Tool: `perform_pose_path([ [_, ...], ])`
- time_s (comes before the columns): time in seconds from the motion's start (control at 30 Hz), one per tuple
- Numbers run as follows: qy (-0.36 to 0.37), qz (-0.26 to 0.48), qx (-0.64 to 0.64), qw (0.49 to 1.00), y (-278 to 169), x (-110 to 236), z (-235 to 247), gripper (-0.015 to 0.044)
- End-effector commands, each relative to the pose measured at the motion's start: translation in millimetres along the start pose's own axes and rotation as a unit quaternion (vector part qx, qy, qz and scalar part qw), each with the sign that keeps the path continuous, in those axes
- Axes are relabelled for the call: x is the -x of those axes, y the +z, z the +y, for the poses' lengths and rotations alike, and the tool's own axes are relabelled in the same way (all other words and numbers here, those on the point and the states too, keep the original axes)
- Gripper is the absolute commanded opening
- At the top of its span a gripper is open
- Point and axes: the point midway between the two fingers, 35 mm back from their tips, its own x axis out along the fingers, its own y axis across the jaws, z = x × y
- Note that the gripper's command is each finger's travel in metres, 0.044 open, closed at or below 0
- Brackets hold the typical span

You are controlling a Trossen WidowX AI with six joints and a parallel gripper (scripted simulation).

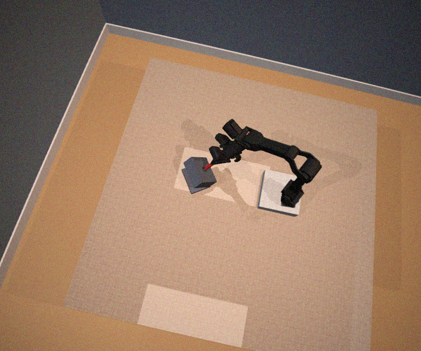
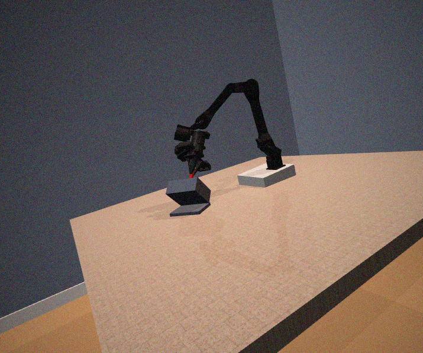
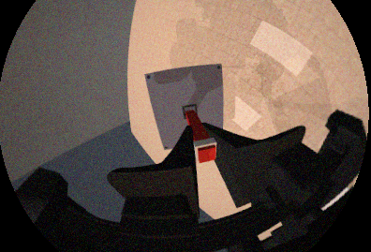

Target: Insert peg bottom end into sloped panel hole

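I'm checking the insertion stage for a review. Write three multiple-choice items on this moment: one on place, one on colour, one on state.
1. Where is the peg's lower end?
A. lying flat on the table
B. at the hole in the sloped panel
C. on the arm's base plate

2. What colour is the peg?
A. red
B. green
C. white

3. How do the fingers stand?
A. open, holding nothing
B. shut on nothing
C. shut on the peg

Answers:
1 B: in the wrist view the peg runs down to the hole in the sloped panel.
2 A: it shows red in every view.
3 C: the gripper clamps the peg's upper end.
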Motion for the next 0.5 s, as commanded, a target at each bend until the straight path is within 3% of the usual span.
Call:
perform_pose_path([
  [0.0,0.001,-0.001,0.002,1.0,0.1,0.9,0.7,0.0],
  [0.47,0.001,-0.001,0.002,1.0,0.1,-1.4,-0.2,0.0],
])
